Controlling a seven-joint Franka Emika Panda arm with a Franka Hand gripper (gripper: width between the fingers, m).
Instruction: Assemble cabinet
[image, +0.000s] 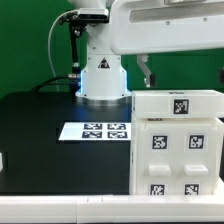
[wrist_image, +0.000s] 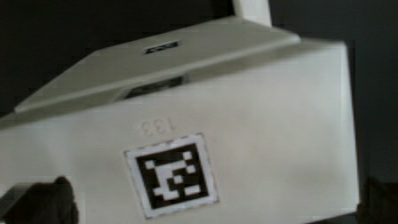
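The cabinet (image: 176, 142) is a large white box with several black-and-white tags, standing at the exterior view's right, near the table's front edge. My gripper (image: 147, 74) hangs just above and behind its top back corner. In the wrist view a tagged white face of the cabinet (wrist_image: 196, 110) fills the picture. My gripper (wrist_image: 210, 205) is open over that face, with one dark fingertip (wrist_image: 36, 200) at each side of the tag. Nothing is held between the fingers, and I cannot tell whether they touch the cabinet.
The marker board (image: 100, 130) lies flat on the black table in front of the robot's base (image: 102, 76). A small white part (image: 3, 160) shows at the exterior view's left edge. A green wall stands behind.
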